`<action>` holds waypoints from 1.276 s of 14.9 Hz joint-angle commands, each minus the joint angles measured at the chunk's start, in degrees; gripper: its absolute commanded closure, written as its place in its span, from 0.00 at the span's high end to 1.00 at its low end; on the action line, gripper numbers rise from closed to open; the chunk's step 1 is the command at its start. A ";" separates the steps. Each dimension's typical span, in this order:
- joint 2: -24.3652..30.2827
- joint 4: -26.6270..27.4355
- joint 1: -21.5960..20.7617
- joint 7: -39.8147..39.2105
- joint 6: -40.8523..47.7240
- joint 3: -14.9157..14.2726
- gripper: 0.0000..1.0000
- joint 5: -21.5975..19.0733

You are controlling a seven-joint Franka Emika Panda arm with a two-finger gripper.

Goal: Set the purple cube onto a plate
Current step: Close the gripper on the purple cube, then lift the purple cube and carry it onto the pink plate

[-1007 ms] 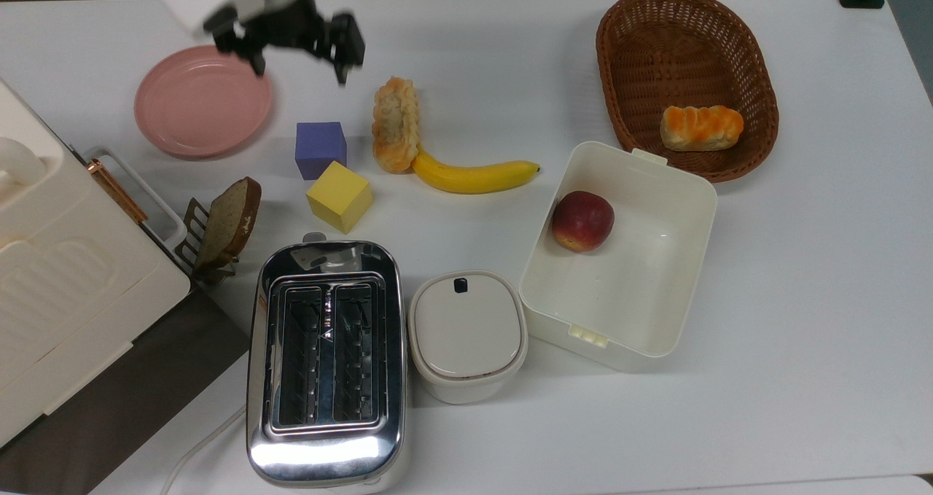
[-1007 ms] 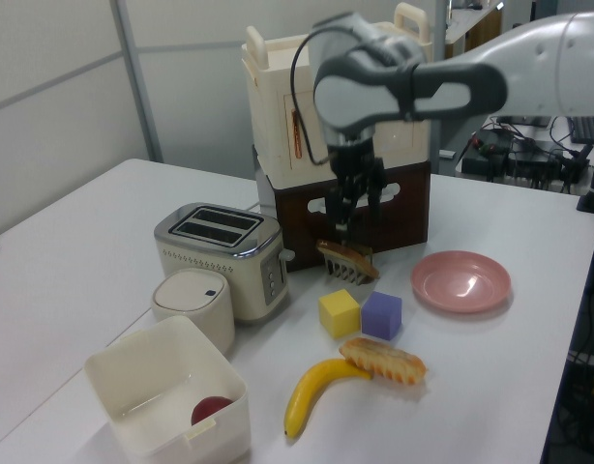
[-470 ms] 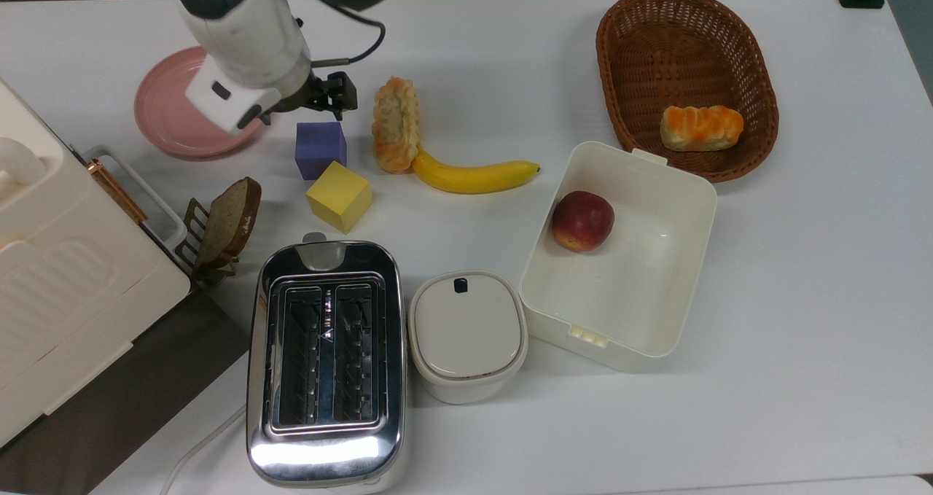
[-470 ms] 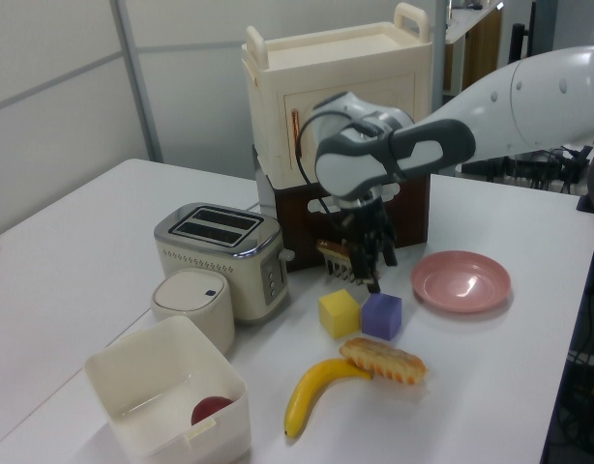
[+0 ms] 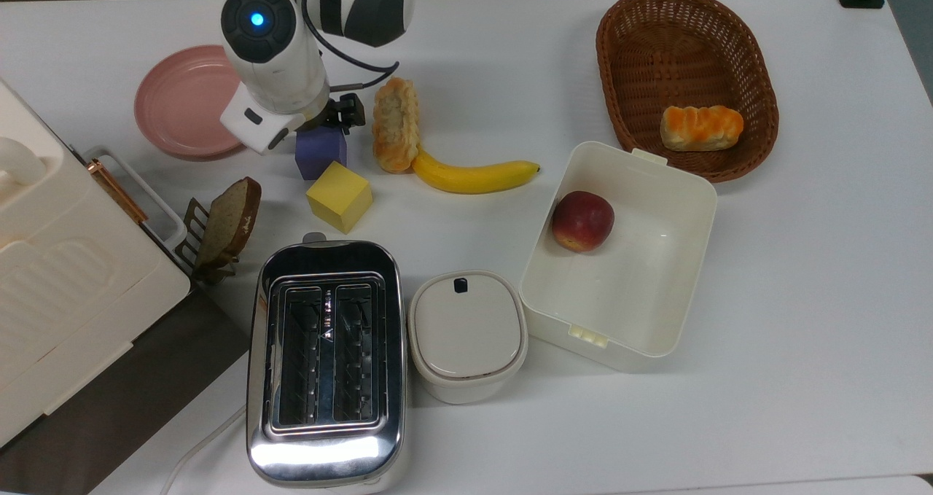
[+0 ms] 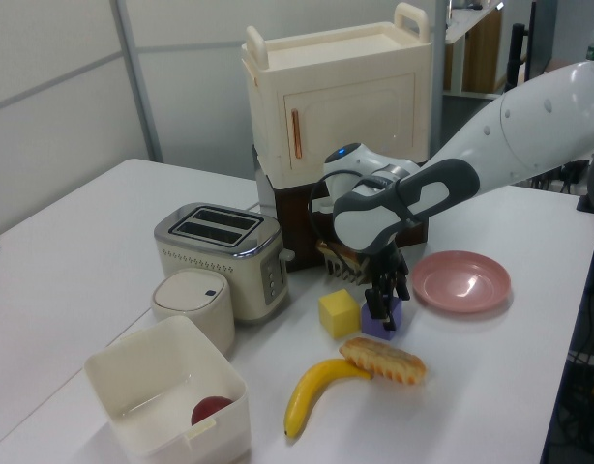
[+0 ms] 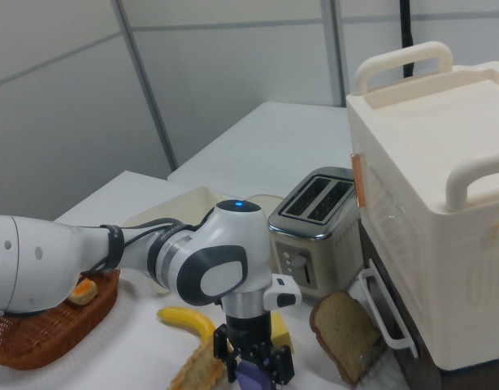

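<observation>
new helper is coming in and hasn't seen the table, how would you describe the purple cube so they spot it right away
Start at the chrome toaster and look past its far end, toward the pink plate. Two same-sized blocks sit there touching; the purple cube is the one under the robot's claw, blue-purple rather than yellow like the yellow cube.

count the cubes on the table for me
2. The purple cube sits under the tool, beside the plate. The yellow cube touches it on the toaster side. More could be hidden behind the arm.
</observation>
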State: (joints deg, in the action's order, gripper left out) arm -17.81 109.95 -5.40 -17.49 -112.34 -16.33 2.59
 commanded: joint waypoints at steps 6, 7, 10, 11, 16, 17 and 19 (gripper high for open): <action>7.78 -0.88 0.48 -3.76 7.82 -2.56 0.00 0.14; 8.66 -0.79 0.48 -5.95 9.49 -3.53 0.00 0.14; 8.50 -0.79 0.57 -10.18 10.57 -8.35 0.00 0.23; 7.62 -0.62 1.18 -11.67 9.78 -10.46 0.00 0.23; 4.63 -0.09 4.52 -16.95 5.38 -13.29 0.10 -1.35; 4.28 -0.09 5.05 -16.96 5.03 -13.29 0.25 -1.62; 4.27 0.00 6.01 -17.14 4.94 -13.38 1.00 -3.10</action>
State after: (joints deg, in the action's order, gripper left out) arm -13.90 108.89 0.04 -33.14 -105.81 -29.21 1.86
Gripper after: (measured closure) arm 0.410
